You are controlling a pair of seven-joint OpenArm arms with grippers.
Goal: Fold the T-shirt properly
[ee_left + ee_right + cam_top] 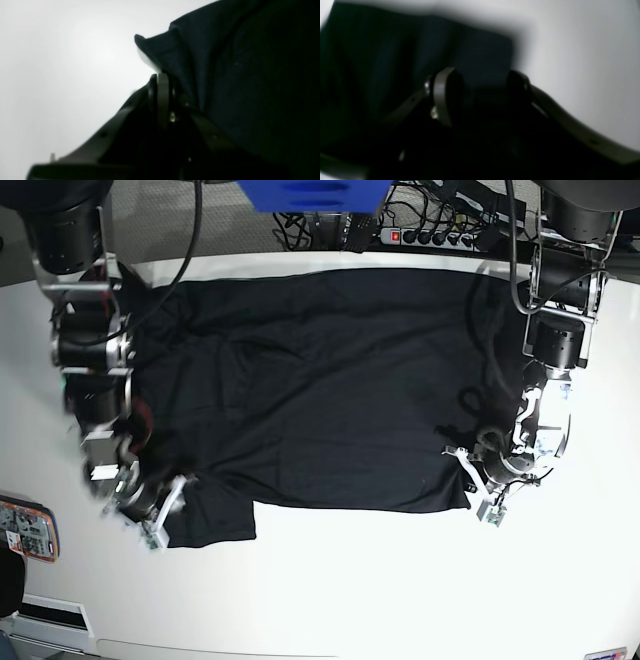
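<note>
Black cloth pinched at one corner, spread flat on white.

Left wrist view: the left hand has its fingers pressed together on a raised corner of the T-shirt, white tabletop behind. Right wrist view: the right hand shows its two fingers spread apart, with dark T-shirt fabric just beyond them; blur hides whether they touch it. Base view: the T-shirt lies spread wide across the tabletop, the left hand at one lower corner and the right hand at the other, by a sleeve.
</note>
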